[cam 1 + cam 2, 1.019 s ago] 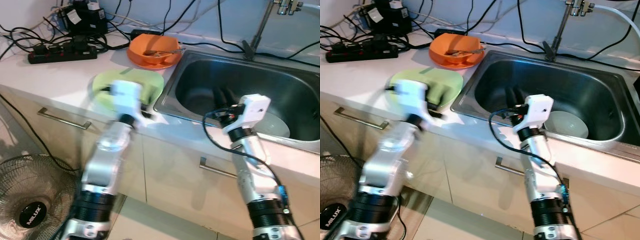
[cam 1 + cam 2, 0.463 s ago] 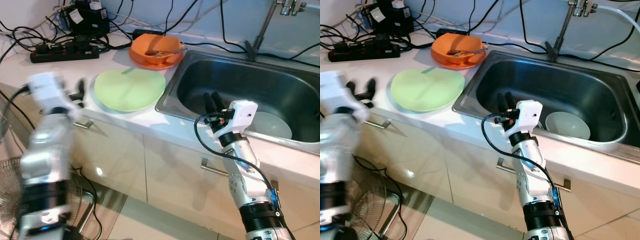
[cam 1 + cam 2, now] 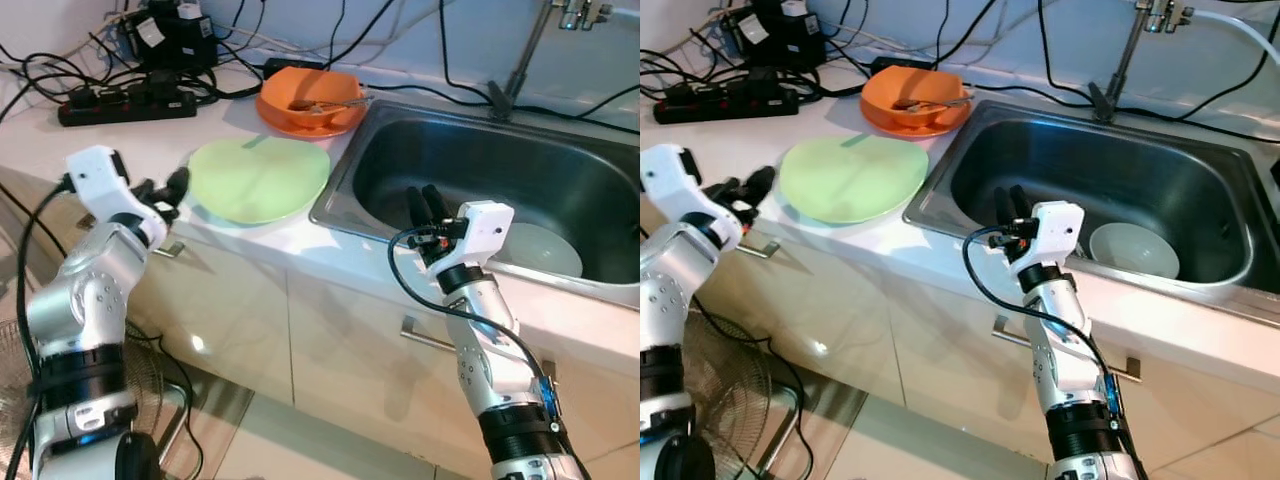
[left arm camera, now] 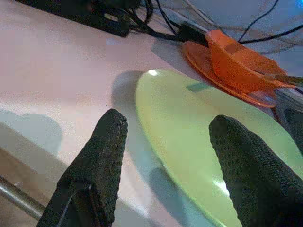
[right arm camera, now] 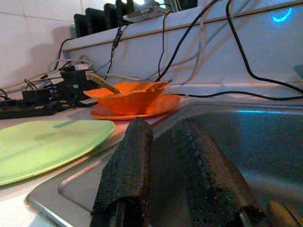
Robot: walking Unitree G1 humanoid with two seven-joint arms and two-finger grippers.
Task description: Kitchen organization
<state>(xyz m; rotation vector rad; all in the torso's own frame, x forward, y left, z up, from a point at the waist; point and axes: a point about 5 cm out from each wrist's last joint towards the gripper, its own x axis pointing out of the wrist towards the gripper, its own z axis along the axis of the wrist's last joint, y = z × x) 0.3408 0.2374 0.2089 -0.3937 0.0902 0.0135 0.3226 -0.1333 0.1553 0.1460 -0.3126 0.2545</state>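
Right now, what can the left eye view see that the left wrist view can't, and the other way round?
The left eye view alone takes in the sink, the white bowl inside it, and the right gripper above the sink's near edge. The left wrist view alone gives a close look at the left gripper, open, facing the plate's rim. Both share the green plate and orange bowl.

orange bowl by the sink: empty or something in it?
Not empty. The orange bowl sits on an orange plate and holds utensils, their handles jutting over its rim; whether it also holds food, I cannot tell.
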